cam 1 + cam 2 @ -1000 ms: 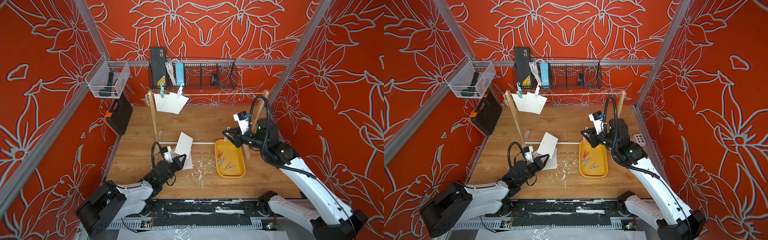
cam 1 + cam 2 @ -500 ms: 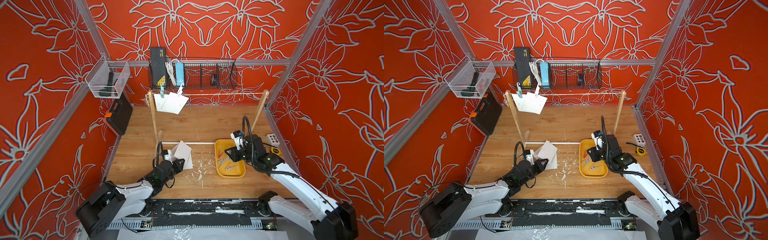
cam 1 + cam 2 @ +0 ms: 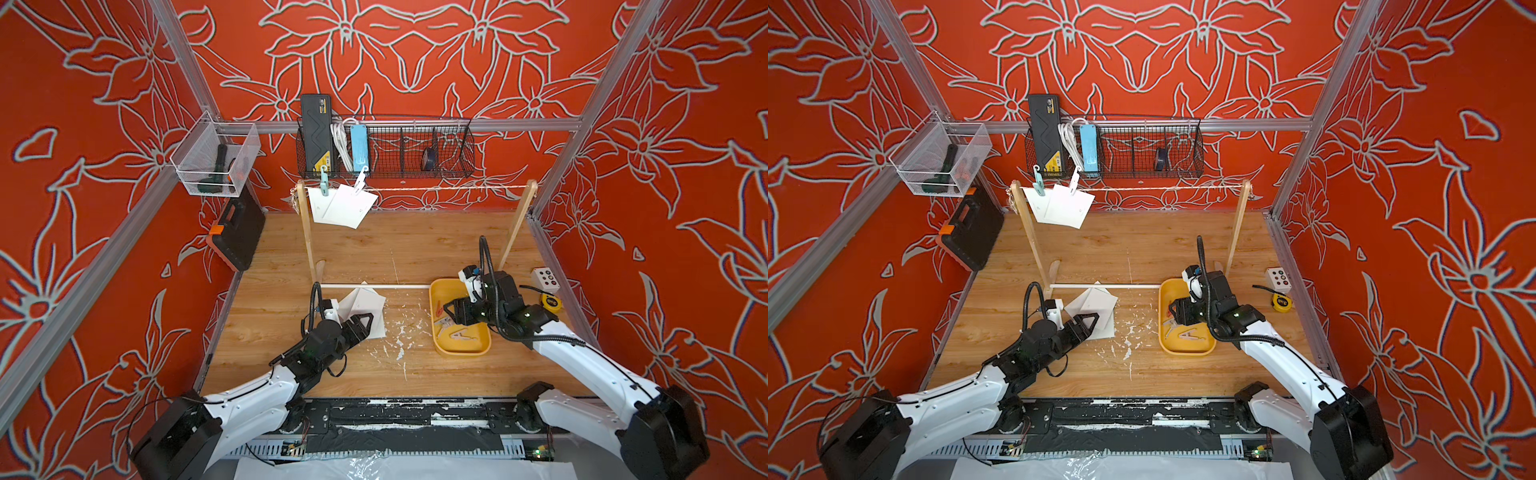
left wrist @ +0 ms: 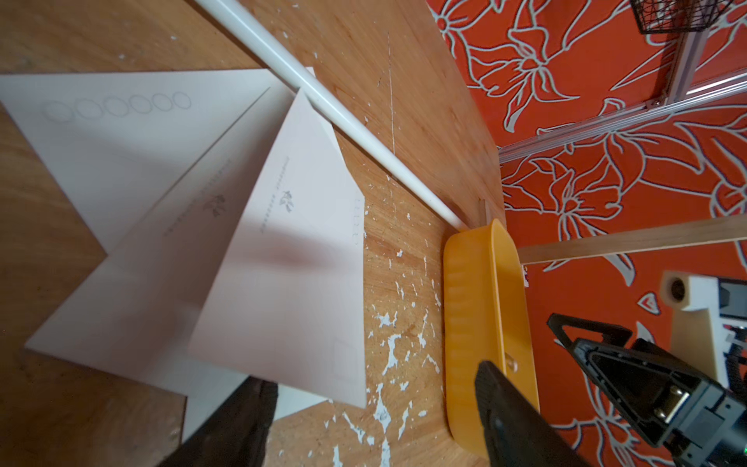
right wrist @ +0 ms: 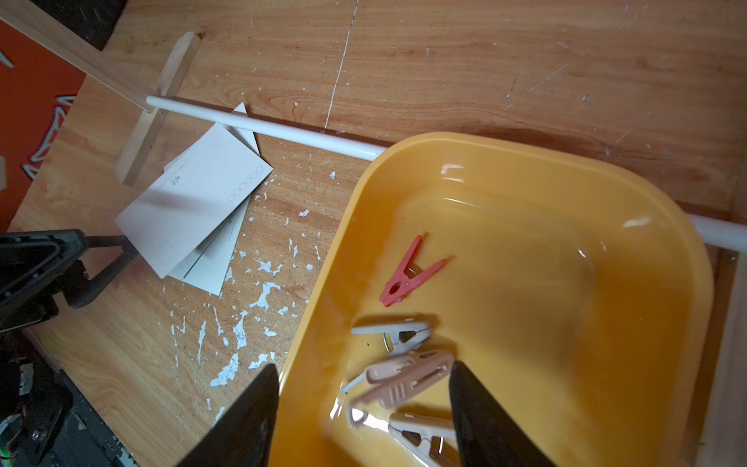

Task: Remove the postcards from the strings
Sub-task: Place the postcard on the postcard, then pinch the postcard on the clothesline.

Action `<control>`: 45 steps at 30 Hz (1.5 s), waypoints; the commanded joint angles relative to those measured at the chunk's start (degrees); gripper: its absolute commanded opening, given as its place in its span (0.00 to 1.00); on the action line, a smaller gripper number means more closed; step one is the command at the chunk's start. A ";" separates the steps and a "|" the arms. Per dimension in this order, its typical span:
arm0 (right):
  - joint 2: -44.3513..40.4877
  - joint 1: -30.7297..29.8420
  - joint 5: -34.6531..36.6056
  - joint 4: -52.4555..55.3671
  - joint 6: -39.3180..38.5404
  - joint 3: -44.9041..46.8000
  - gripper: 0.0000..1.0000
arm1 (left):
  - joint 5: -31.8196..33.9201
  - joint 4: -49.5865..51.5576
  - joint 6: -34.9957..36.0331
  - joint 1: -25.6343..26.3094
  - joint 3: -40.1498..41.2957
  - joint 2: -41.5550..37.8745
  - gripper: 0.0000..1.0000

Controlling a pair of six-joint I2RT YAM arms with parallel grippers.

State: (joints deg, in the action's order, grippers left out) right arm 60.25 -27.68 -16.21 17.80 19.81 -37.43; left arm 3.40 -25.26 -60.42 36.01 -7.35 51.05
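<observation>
Two white postcards (image 3: 340, 203) (image 3: 1061, 205) hang at the left end of the strings (image 3: 449, 189) (image 3: 1163, 188), held by a teal peg (image 3: 323, 183) and a white peg (image 3: 360, 179). Several more postcards (image 3: 365, 305) (image 3: 1096, 305) (image 5: 194, 202) lie in a loose pile on the table. My left gripper (image 3: 368, 324) (image 4: 370, 384) stands open at that pile's near edge; the top card (image 4: 291, 263) is tilted and free of the fingers. My right gripper (image 3: 451, 311) (image 5: 364, 370) is open, low over the yellow tray (image 3: 461, 353) (image 5: 525, 145). A blurred pale pink peg (image 5: 404, 378) lies loose between its jaws.
The tray also holds a red peg (image 5: 404, 275) and pale ones. A white rod (image 3: 395, 286) joins the feet of two wooden posts (image 3: 306, 232). A black case (image 3: 237, 228) leans on the left wall. A button box (image 3: 546, 278) and tape measure (image 3: 548, 301) sit far right.
My left gripper lowered a postcard onto the pile and opened. My right gripper came down from near the string to the tray and opened, and a peg dropped from it.
</observation>
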 commanded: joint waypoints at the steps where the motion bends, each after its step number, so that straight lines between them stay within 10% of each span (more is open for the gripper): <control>1: -2.17 -0.35 0.56 1.53 -0.95 -2.44 0.68 | 0.55 2.68 1.33 -0.01 -1.35 -3.60 0.77; 16: -4.91 -1.24 -7.99 7.59 -6.08 -19.16 0.76 | 1.72 -6.90 -1.64 -3.93 -1.89 -13.71 0.97; 30: -0.84 -2.01 -13.24 6.20 -9.32 -27.16 0.75 | -13.74 -41.53 4.09 -15.57 -7.89 -2.29 0.97; 45: -0.18 -2.38 -15.17 3.09 -9.33 -27.86 0.74 | -22.27 -76.61 -7.54 -25.09 -11.41 19.32 0.97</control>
State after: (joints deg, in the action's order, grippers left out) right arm 60.25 -29.67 -30.00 22.63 11.40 -63.16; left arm -15.64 -87.59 -65.95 11.51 -16.38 69.67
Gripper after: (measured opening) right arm 0.740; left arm 0.972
